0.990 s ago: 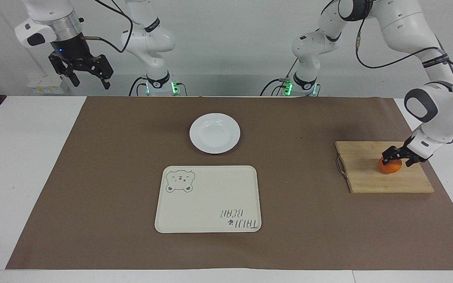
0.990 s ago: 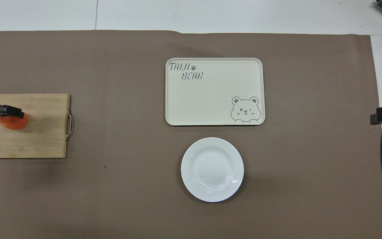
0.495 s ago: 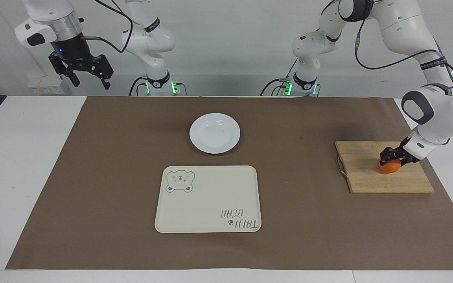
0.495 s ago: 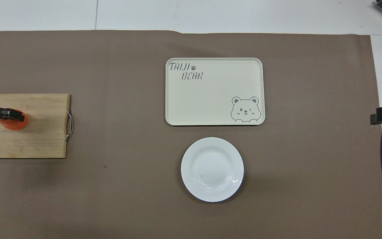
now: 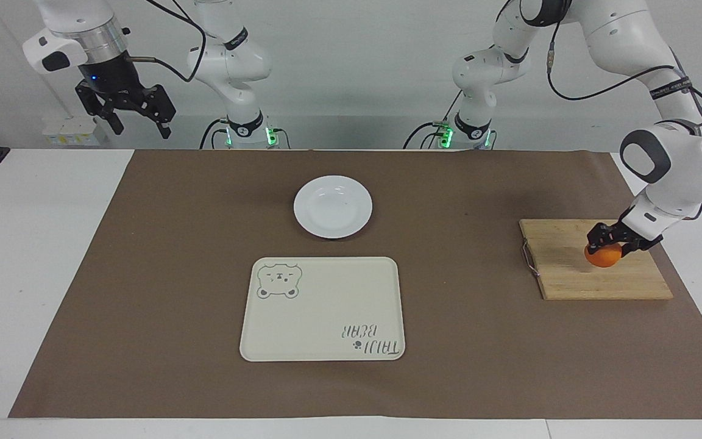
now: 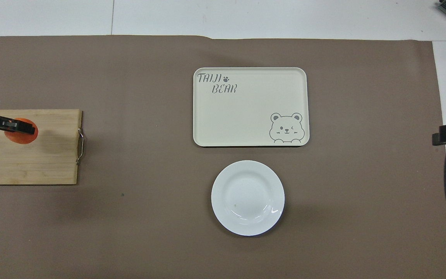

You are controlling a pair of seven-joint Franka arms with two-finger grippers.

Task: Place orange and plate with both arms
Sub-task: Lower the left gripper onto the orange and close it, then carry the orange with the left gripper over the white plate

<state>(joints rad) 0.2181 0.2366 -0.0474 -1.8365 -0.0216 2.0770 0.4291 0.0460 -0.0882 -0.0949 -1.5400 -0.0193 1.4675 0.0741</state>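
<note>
Right pincer [image 5: 134, 119] idle upper left of facing view, fingers spread, one plate [image 5: 333, 206] centre, one tray [image 5: 322, 308] below it, one orange [image 5: 602, 256] clenched in left pincer [image 5: 613, 239], above one board [image 5: 595, 259], right.

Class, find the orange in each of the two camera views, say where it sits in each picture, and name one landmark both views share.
Facing view: the orange is near the picture's right edge, just above the wooden cutting board, in the left gripper.
Overhead view: the orange is near the picture's left edge, just above the same board.
Shared landmark: the board's metal handle, on the edge facing the bear tray.
</note>
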